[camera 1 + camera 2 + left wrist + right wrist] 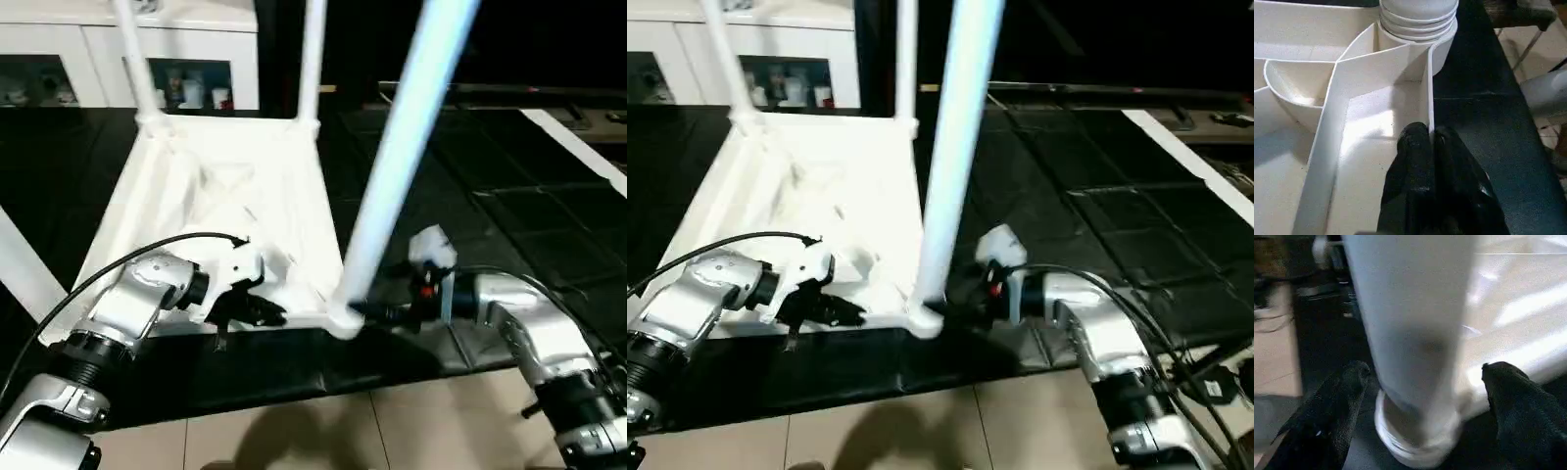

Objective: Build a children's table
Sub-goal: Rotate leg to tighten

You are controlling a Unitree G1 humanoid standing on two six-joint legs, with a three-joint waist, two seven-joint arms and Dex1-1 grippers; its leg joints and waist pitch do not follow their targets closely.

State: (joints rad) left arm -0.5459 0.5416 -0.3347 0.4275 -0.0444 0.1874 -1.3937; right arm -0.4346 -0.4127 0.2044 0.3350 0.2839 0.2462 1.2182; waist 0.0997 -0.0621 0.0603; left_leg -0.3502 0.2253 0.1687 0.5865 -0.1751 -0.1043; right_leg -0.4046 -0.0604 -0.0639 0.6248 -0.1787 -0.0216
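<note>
The children's table lies upside down on a black mat, its ribbed white top (225, 196) facing up and its legs rising from the corner sockets. My left gripper (265, 311) is at the top's near edge, shut on the thin rim wall (1426, 88), with one black finger (1410, 147) on each side of it. The near right leg (402, 147) stands in its corner socket (1415, 440). At the foot of this leg my right gripper (377, 311) is open, and its fingers (1352, 382) flank the leg (1410, 308) with gaps on both sides.
A white cabinet with glass doors (186, 59) stands behind the table. Black mats (470, 166) cover the work table ahead, and pale tiles (323, 431) lie near me. Two far legs (312, 54) rise at the back and another leg (20, 264) slants at the left. Cables (1215, 382) trail at the right.
</note>
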